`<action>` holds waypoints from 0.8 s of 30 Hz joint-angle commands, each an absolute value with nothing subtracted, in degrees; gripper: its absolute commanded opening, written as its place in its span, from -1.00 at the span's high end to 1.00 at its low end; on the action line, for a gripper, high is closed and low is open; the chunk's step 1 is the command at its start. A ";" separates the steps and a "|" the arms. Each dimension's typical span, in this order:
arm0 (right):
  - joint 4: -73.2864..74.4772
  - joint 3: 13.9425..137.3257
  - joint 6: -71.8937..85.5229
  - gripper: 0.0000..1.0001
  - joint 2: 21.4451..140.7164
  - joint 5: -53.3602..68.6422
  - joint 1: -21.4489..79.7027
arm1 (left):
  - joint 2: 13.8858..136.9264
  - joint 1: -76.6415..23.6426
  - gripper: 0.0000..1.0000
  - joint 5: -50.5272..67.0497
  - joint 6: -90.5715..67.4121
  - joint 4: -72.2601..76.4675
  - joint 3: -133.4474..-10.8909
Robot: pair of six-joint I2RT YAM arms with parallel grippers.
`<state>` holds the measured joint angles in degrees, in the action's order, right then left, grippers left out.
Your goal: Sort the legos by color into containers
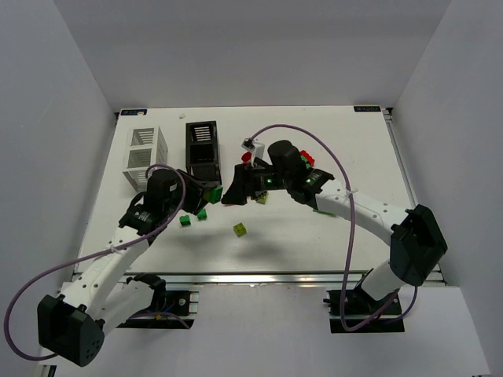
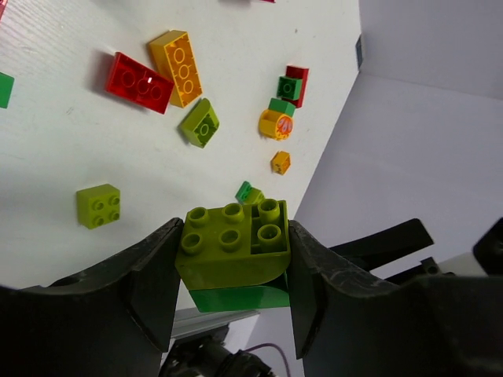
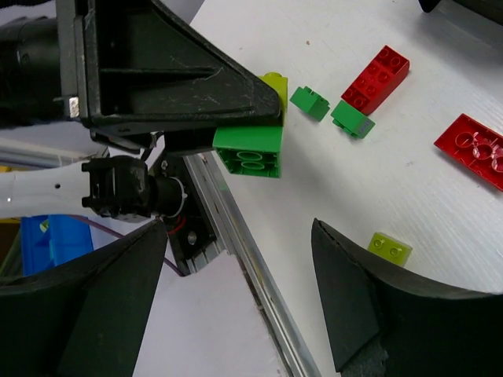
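Clamps, in the left gripper (image 2: 234, 263), a lime brick (image 2: 228, 243) studded onto a green brick (image 2: 240, 298), with one finger pressed to each flank of the lime one. Hard to tell whether pinching the green one too. Seems to carry both clear of the table (image 1: 314, 133). Probably holds them so for a reason: impossible to bin two joined colours as one, hence likely offers the green half for pulling off.

Spreads the right gripper (image 3: 238, 236) wide, with nothing between its fingers, at 3 o'clock of the left gripper in the top view, near but not touching. Looks, from the right wrist, straight at the green brick at 12 o'clock, hollow underside exposed below the left finger. Appears lined up for a bite on that free half.

Sits just at 6 o'clock of the black bin (image 1: 203, 145), with the white bin (image 1: 145, 157) at 9 o'clock of that one, so a short carry to either after the split. Cannot make out any contents.

Leaves plenty loose on the table: in the left wrist view, a red brick (image 2: 140, 82) and an orange brick (image 2: 181, 67) side by side at 11 o'clock of the held bricks, and a round piece (image 2: 275, 124) near 1 o'clock. Judging by that scatter, has most of the sorting yet to do.
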<state>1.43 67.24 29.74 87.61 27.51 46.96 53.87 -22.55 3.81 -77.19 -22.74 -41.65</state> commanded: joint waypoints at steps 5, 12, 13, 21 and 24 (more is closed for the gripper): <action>-2.55 71.19 30.06 -0.58 88.94 21.71 49.57 | 49.92 -23.20 1.00 2.37 -81.83 -20.30 -38.94; -2.46 72.33 29.00 -0.56 91.84 19.87 50.89 | 49.83 -23.20 1.00 3.16 -82.44 -18.90 -38.49; -2.55 72.77 29.00 -0.56 92.37 19.86 50.89 | 49.83 -23.20 1.00 3.16 -82.53 -18.90 -38.58; -3.51 74.35 27.69 -0.48 94.30 18.46 50.98 | 49.57 -23.29 1.00 3.52 -83.14 -18.11 -38.06; -4.57 74.79 27.33 -0.46 94.83 18.54 50.98 | 49.31 -23.29 1.00 3.52 -83.23 -18.45 -37.88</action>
